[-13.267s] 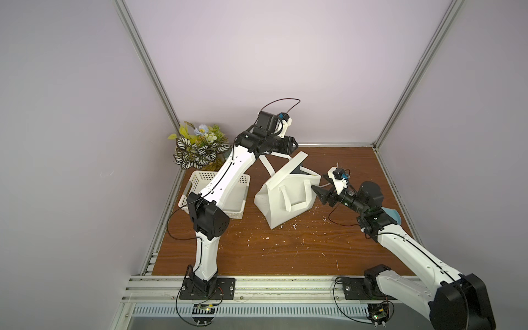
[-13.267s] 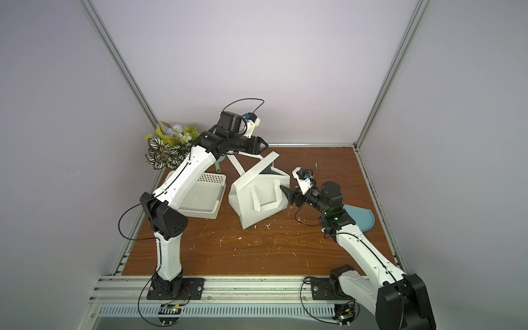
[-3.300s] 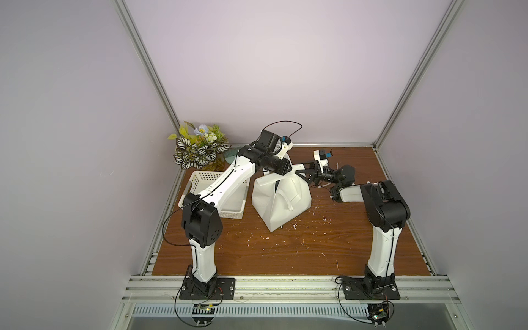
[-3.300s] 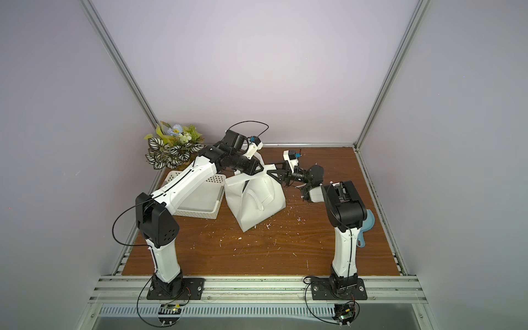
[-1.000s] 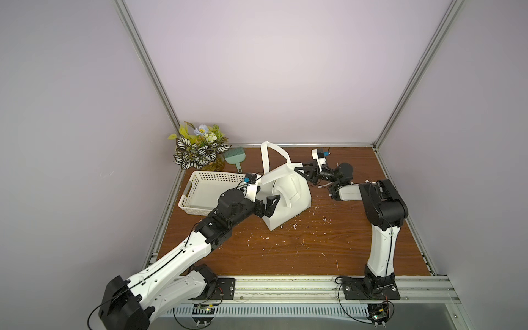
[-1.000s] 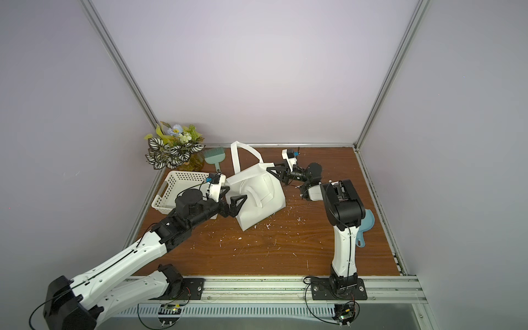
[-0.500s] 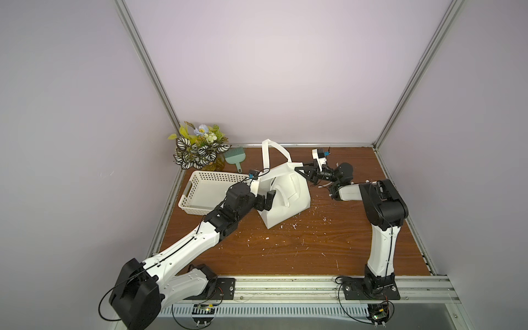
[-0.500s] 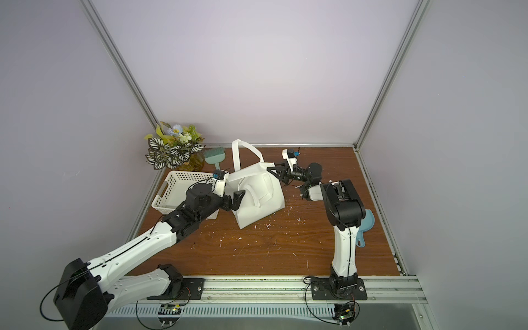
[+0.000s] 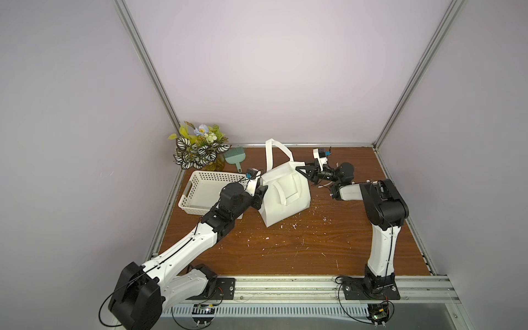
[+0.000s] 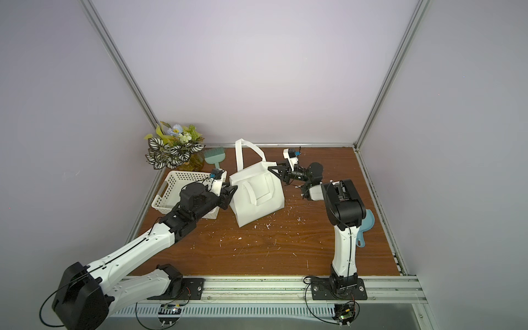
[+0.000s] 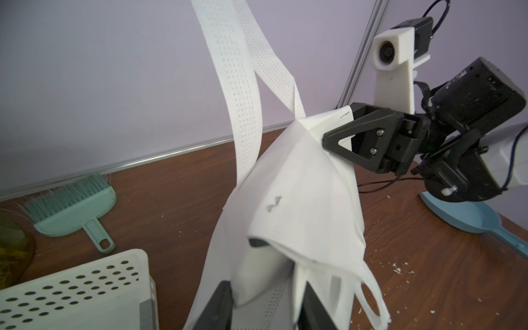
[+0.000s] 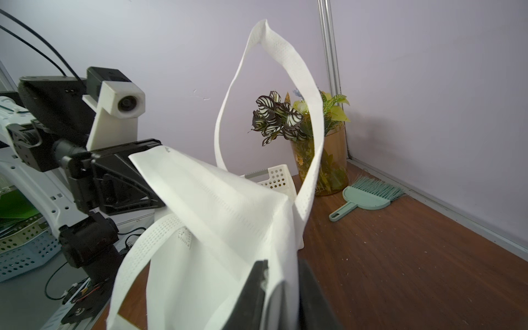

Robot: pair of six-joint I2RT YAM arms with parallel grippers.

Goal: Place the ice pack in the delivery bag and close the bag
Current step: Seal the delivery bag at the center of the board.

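Across the whole floor of the cell lies the brown surface (image 9: 314, 248), strewn with white scraps (image 9: 294, 225) near its middle. Next comes the bag (image 9: 288, 203), which we see in both top views standing tilted at the back middle, just beside the basket (image 9: 194, 210) on its left. Its top edge runs between the two arms. One handle (image 9: 268, 155) loops upright. In the right wrist view the second handle (image 12: 143, 245) droops over the front face. Behind the basket, in the corner, stands the plant (image 9: 200, 151). A blue dustpan (image 10: 367, 225) lies by the right arm's base, and a teal brush (image 9: 233, 157) lies between plant and bag. The left end effector (image 9: 262, 189) is closing on the bag's top corner on the basket side, with fabric still loose between its fingers (image 11: 217, 308). The right end effector (image 9: 300, 170) is pressed together on the opposite top corner. We cannot tell from any view where the ice pack is.
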